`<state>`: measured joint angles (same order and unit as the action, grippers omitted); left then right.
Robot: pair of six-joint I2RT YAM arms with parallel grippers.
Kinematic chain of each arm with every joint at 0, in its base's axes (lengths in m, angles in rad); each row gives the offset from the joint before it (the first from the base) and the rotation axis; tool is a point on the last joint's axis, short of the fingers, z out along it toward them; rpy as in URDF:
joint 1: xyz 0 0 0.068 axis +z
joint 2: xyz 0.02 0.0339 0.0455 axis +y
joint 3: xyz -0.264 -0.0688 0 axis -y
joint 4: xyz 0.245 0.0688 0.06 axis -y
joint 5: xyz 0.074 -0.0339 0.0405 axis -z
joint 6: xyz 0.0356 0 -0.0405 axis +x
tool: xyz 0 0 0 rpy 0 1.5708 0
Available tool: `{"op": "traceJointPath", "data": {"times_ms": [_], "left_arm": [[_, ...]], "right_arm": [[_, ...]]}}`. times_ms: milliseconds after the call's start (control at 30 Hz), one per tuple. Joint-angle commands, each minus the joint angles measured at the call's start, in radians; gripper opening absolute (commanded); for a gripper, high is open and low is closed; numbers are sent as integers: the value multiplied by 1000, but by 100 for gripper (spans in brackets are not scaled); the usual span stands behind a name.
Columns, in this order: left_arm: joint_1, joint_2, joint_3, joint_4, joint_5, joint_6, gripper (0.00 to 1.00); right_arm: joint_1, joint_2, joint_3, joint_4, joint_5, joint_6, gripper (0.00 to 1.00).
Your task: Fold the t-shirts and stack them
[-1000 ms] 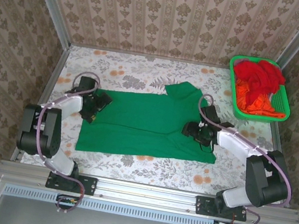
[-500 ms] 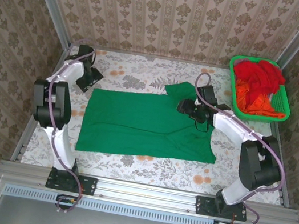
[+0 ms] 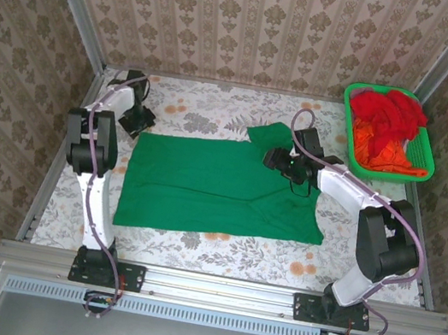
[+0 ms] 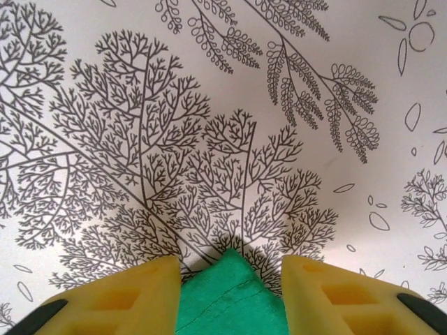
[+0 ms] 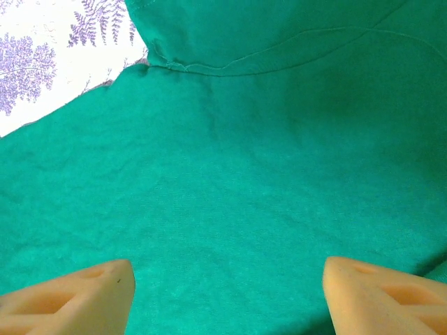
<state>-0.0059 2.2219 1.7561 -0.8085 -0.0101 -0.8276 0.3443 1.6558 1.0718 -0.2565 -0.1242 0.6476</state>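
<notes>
Green t-shirt lies spread flat mid-table. The red and orange t-shirts are heaped in the basket at the far right corner, presumably waiting their turn.

My left claw sits at the shirt's far left corner, a sensible place to lift an edge for a fold. My right claw is over the cloth near its far right end, probably to take the matching edge.

The top camera gives the layout but not my fingertips.
- Left wrist: fingers apart, cloth corner between them, apparently not yet clamped.
- Right wrist: fingers wide apart above cloth, gripping nothing.
</notes>
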Motion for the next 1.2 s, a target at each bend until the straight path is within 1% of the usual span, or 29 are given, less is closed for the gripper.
{"op": "traceJointPath", "data": {"times_ms": [0,267,300,367,400,500,600,767,867,933,1000,1100,1167], "left_arm": [[-11,36,10,-49,10,8,35],[-13,49,-3,-40,19,7,12],[-13,50,-4,-38,21,8,8],[-12,48,-5,-38,22,10,1],[-13,45,-7,-33,24,12,0],[-14,27,-32,-5,34,13,0],[-15,10,-56,22,43,12,0],[-16,5,-70,32,50,12,0],[-17,4,-73,38,57,15,0],[-18,3,-76,40,61,16,0],[-18,1,-79,42,65,18,0],[-19,-2,-85,42,65,23,0],[-17,-2,-89,49,68,25,0]], "right_arm": [[6,9,-12,14,-16,17,72],[6,20,13,13,-14,3,73],[5,23,21,14,-12,2,73],[5,34,41,12,7,-8,73],[1,40,58,8,30,-16,73],[-17,76,131,-19,133,-46,73],[-59,151,234,-52,223,-60,72],[-117,313,437,-107,241,-130,62],[-137,414,578,-182,276,-190,56],[-154,468,647,-212,261,-242,51],[-172,515,707,-247,225,-302,49],[-201,562,754,-274,147,-417,47],[-222,592,777,-321,97,-461,47]]}}
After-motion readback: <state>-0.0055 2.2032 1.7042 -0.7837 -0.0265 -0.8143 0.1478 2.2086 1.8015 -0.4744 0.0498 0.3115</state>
